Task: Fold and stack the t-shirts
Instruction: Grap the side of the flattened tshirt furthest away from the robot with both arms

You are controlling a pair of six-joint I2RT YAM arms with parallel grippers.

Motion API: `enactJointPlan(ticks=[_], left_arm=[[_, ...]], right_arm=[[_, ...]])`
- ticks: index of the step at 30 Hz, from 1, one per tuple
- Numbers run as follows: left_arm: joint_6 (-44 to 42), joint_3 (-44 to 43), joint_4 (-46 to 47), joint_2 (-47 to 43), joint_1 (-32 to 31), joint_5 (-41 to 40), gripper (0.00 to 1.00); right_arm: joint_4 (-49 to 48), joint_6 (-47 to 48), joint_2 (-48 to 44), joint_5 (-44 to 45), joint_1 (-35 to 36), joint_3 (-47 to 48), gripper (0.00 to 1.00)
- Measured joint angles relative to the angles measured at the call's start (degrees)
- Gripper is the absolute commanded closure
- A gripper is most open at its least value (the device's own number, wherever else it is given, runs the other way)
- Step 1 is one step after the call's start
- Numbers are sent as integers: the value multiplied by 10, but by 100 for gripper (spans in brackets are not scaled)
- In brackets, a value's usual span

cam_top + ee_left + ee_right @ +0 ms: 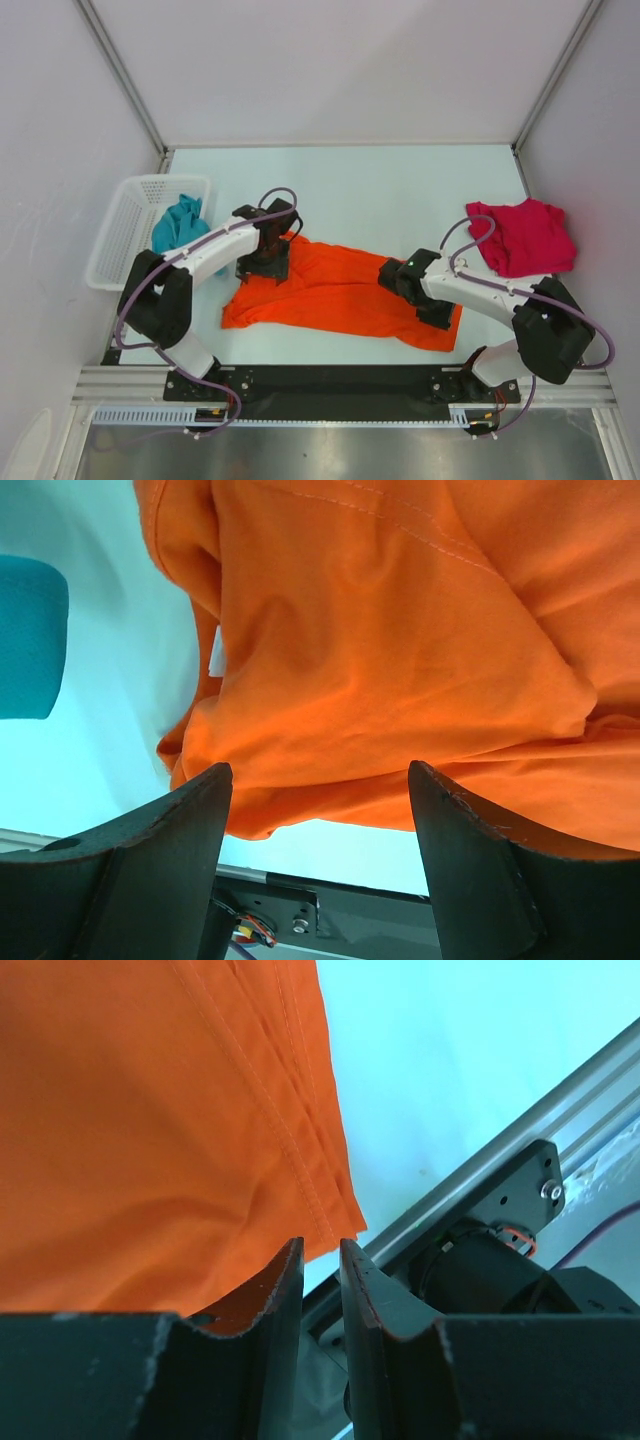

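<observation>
The orange t-shirt [340,290] lies spread and wrinkled across the middle of the table. My left gripper [262,265] hangs over its upper left part, jaws wide open and empty; the left wrist view shows the orange cloth [400,630] just beyond the gripper [318,780]. My right gripper [393,277] sits over the shirt's right side. In the right wrist view its jaws [318,1245] stand almost together with nothing between them, just short of the shirt's hemmed corner [335,1210]. The crimson t-shirt [522,237] lies bunched at the right. The teal t-shirt [178,225] hangs out of the basket.
A white mesh basket [120,240] stands at the left edge of the table. The teal cloth [30,640] also shows at the left of the left wrist view. The black base rail [330,385] runs along the near edge.
</observation>
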State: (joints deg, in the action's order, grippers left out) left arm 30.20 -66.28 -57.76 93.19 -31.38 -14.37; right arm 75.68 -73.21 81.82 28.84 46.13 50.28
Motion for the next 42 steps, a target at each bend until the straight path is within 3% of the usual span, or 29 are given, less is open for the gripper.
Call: enactJointPlan(ticks=[8, 14, 20, 24, 30, 42], left_arm=[[-24, -6, 9, 3, 0, 12, 23], [-41, -32, 10, 2, 0, 12, 22], [-63, -140, 21, 45, 22, 14, 22], [-74, -213, 28, 110, 49, 9, 22], [-85, -298, 21, 205, 80, -4, 22], [-94, -417, 14, 350, 122, -5, 23]], right_arm=[[6, -53, 3, -18, 46, -17, 75], [6, -74, 30, 35, 68, 48, 74], [-69, 29, 22, 75, -42, 94, 73], [-93, 116, 111, 111, -114, 191, 73], [-142, 198, 205, 132, -145, 267, 73], [-161, 253, 207, 132, -169, 287, 73]])
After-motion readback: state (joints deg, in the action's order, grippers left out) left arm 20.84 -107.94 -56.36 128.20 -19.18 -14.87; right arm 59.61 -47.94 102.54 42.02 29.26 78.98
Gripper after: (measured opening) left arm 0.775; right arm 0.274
